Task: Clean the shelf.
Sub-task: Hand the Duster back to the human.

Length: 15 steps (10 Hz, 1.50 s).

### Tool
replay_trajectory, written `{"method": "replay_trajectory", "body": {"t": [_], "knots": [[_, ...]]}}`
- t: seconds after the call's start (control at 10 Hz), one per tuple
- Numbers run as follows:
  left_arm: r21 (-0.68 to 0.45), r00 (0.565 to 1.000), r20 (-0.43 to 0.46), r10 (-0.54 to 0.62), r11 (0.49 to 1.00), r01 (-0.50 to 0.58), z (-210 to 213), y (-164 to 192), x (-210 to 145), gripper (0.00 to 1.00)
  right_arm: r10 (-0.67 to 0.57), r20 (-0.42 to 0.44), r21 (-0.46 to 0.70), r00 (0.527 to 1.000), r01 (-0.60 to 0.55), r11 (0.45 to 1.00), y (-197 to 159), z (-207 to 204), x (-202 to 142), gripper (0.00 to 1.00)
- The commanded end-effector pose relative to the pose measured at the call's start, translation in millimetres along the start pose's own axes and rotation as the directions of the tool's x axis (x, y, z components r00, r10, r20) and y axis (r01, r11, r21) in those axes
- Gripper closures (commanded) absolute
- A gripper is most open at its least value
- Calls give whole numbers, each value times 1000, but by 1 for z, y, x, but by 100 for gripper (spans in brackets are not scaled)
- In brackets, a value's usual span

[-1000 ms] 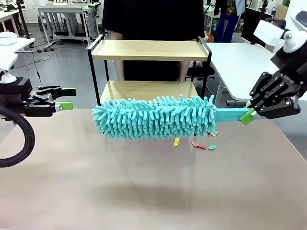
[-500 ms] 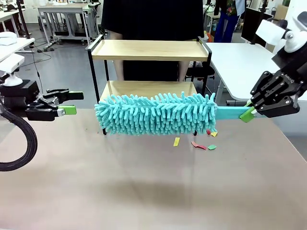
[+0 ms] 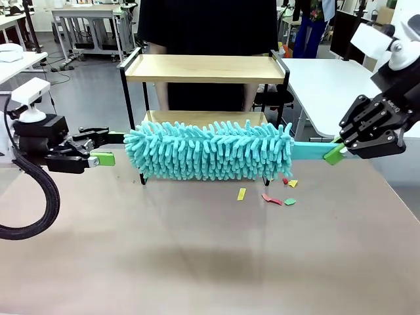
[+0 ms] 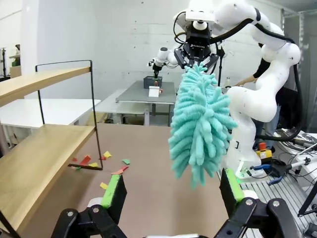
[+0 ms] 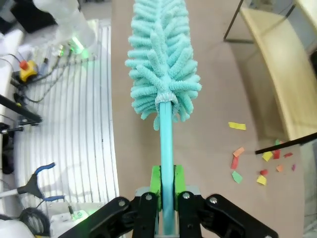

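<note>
Your left gripper (image 3: 98, 149) sits at 9 o'clock in front view, jaws wide apart w/ nothing between, green pads (image 4: 112, 190) bare, just beside the tip of the teal microfiber duster (image 3: 210, 151). Duster hangs level across the middle, in front of the shelf's (image 3: 205, 68) lower board; shelf stands at 12 o'clock, person (image 3: 209, 26) behind it. Colored paper scraps (image 3: 275, 195) lie on the table (image 3: 210, 262) near the shelf's right front leg. At 3 o'clock, your right gripper (image 3: 336, 154) is clamped on the duster handle (image 5: 166, 148).
</note>
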<state>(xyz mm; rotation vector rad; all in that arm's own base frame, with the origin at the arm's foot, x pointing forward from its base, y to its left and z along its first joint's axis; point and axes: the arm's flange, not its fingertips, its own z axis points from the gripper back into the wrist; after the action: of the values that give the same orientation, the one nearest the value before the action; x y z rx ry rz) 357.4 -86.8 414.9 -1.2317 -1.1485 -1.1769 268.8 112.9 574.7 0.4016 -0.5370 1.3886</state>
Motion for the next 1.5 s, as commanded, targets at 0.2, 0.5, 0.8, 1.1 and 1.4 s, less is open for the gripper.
{"method": "replay_trajectory", "body": {"t": [0.2,0.5,0.8,1.1,1.4], "knots": [[-19,999,48,21,1000,-20,-32,-17,-6,0,-1,-8,-5,1000,1,1000,0,2,0,87],[-42,999,39,19,999,-17,-55,-24,-2,0,-1,-8,-5,1000,1,1000,0,2,0,87],[-67,998,48,34,997,-31,-79,-37,2,0,-1,-8,-5,1000,1,1000,0,2,0,87],[-83,996,61,59,995,-54,-101,-41,6,0,-1,-8,-5,1000,1,1000,0,2,0,87],[-98,996,63,68,993,-62,-110,-43,4,0,-1,-8,-5,1000,1,1000,0,2,0,87]]}}
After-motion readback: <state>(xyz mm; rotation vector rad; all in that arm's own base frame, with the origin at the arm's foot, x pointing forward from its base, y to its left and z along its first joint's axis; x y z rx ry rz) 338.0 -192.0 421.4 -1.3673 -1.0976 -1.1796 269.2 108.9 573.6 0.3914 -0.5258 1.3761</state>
